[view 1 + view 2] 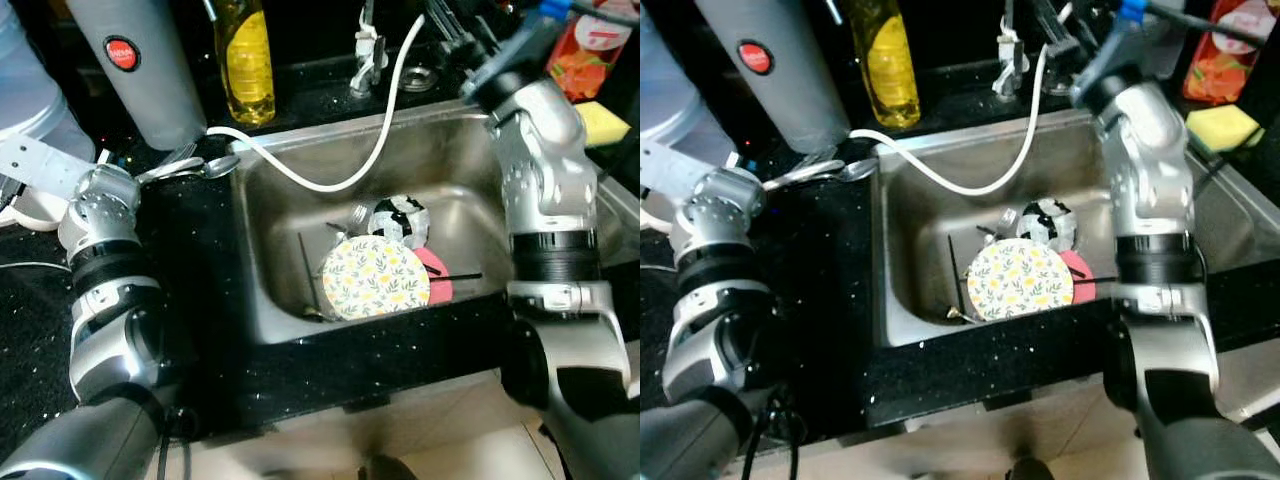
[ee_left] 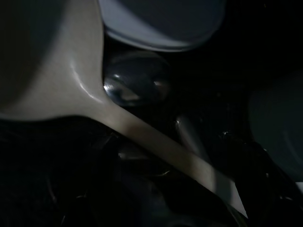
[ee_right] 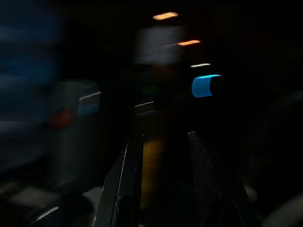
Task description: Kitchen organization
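- Left eye view, nearest: the black speckled desk (image 1: 200, 290) runs along the front edge of the steel sink (image 1: 275, 215), and both silver arms rise from here.
- Inside the sink, dishes are not yet cleared: a floral plate (image 1: 375, 277) leans over a pink plate (image 1: 438, 275), with a black-and-white patterned bowl (image 1: 402, 219) just behind, a fork (image 1: 353, 216) beside it and dark chopsticks (image 1: 306, 268) against the basin floor.
- A white hose (image 1: 380, 140) loops across the basin's far wall.
- On the desk left of the sink lie a spoon (image 1: 215, 166) and other cutlery; by my reading this is the only sorting begun.
- The left pincer reaches out toward the left edge; the left wrist view shows a pale ladle-like handle (image 2: 142, 137) and a metal spoon bowl (image 2: 135, 85) close by, but I cannot tell whether its fingers grip anything.
- The right pincer (image 3: 161, 156) is raised behind the sink near the faucet (image 1: 368, 50); the right wrist view shows its fingers apart, holding nothing.
- Farthest: an oil bottle (image 1: 248, 60), a grey cylinder (image 1: 140, 65) and a yellow sponge (image 1: 600, 120).
- Judgement: most of the task remains.
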### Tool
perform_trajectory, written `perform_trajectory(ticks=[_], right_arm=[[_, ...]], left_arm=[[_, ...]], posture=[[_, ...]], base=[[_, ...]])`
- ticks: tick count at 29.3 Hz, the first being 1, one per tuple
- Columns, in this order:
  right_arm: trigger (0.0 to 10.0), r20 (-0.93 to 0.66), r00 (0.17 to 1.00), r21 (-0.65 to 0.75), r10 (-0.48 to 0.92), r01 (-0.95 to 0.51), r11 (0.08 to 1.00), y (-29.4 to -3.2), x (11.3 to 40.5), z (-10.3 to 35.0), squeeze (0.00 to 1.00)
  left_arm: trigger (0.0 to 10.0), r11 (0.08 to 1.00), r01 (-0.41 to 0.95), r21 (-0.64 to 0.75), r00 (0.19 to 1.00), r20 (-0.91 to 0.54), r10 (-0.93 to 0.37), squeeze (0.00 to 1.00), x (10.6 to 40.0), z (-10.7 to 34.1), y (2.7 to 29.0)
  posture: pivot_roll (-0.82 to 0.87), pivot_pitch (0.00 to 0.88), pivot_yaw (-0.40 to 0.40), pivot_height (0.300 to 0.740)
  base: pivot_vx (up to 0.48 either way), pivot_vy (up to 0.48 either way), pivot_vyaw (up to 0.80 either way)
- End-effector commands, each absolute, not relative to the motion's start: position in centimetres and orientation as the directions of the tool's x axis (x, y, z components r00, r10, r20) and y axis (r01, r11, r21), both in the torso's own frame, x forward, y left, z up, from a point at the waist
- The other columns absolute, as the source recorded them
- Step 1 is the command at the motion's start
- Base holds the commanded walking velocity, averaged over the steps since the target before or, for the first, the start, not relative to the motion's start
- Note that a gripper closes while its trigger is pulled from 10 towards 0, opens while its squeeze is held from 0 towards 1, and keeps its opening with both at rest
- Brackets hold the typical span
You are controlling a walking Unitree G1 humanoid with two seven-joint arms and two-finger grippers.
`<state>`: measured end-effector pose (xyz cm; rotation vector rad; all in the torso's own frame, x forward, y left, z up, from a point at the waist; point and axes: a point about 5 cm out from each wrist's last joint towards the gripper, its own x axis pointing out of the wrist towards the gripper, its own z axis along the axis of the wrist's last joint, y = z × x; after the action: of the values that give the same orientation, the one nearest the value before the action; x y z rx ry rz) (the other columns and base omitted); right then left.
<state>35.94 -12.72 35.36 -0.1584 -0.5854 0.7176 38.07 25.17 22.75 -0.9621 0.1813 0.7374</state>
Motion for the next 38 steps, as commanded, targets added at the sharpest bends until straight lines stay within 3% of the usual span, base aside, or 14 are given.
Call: perform_trajectory(ticks=[1, 5, 9, 18, 19, 22, 23, 24, 32, 38], right_arm=[[10.0, 0.372, 0.523, -0.358, 0.767, -0.682, 0.638, -10.7, 35.7, 34.3, 0.00], [10.0, 0.281, 0.376, -0.353, 0.883, -0.815, 0.460, -8.8, 35.0, 33.1, 0.00], [10.0, 0.190, 0.308, -0.408, 0.932, -0.839, 0.360, -7.8, 35.0, 32.3, 0.00], [10.0, 0.165, 0.255, -0.443, 0.953, -0.844, 0.303, -7.1, 35.0, 32.7, 0.00], [10.0, 0.173, 0.248, -0.443, 0.953, -0.845, 0.301, -7.2, 34.9, 32.9, 0.00], [10.0, 0.173, 0.248, -0.443, 0.953, -0.845, 0.301, -7.2, 34.9, 32.9, 0.00], [10.0, 0.180, 0.248, -0.442, 0.952, -0.844, 0.303, -7.2, 34.9, 33.1, 0.00], [10.0, 0.187, 0.245, -0.444, 0.951, -0.843, 0.304, -7.3, 34.8, 33.2, 0.00], [10.0, 0.223, 0.251, -0.447, 0.942, -0.832, 0.328, -8.3, 34.7, 33.8, 0.00], [10.0, 0.239, 0.257, -0.447, 0.936, -0.827, 0.341, -8.5, 34.7, 34.1, 0.00]], left_arm=[[10.0, 0.310, -0.672, -0.673, 0.723, -0.506, 0.470, 0.00, 38.0, 21.5, 25.4], [10.0, 0.261, -0.689, -0.676, 0.696, -0.518, 0.497, 0.00, 37.9, 21.0, 26.2], [10.0, 0.214, -0.676, -0.705, 0.698, -0.520, 0.493, 0.00, 37.9, 20.8, 26.5], [10.0, 0.151, -0.672, -0.725, 0.692, -0.541, 0.478, 0.00, 37.5, 19.5, 26.7], [9.1, 0.146, -0.676, -0.722, 0.687, -0.546, 0.479, 0.00, 37.4, 18.9, 27.2], [9.1, 0.146, -0.676, -0.722, 0.687, -0.546, 0.479, 0.00, 37.4, 18.9, 27.2], [5.3, 0.150, -0.682, -0.716, 0.685, -0.554, 0.473, 0.00, 37.4, 18.5, 27.6], [0.3, 0.169, -0.700, -0.694, 0.676, -0.568, 0.469, 0.00, 37.3, 18.2, 28.1], [0.0, 0.163, -0.731, -0.663, 0.641, -0.584, 0.498, 0.00, 36.5, 17.8, 30.3], [0.0, 0.171, -0.715, -0.677, 0.656, -0.567, 0.499, 0.00, 36.6, 17.9, 30.3]], posture=[[-0.12, 0.048, 0.100, 0.740], [-0.12, 0.048, 0.094, 0.740], [-0.12, 0.047, 0.085, 0.740], [-0.12, 0.044, 0.069, 0.740], [-0.12, 0.041, 0.068, 0.740], [-0.12, 0.041, 0.068, 0.740], [-0.12, 0.041, 0.068, 0.740], [-0.13, 0.040, 0.072, 0.740], [-0.13, 0.035, 0.081, 0.740], [-0.13, 0.034, 0.081, 0.740]], base=[[0.000, 0.000, 0.00], [0.000, 0.000, 0.00], [0.000, 0.000, 0.00], [0.000, 0.000, 0.00], [0.000, 0.000, 0.00], [0.000, 0.000, 0.00], [0.000, 0.000, 0.00], [0.000, 0.000, 0.00], [0.000, 0.000, 0.00], [0.000, 0.000, 0.00]])
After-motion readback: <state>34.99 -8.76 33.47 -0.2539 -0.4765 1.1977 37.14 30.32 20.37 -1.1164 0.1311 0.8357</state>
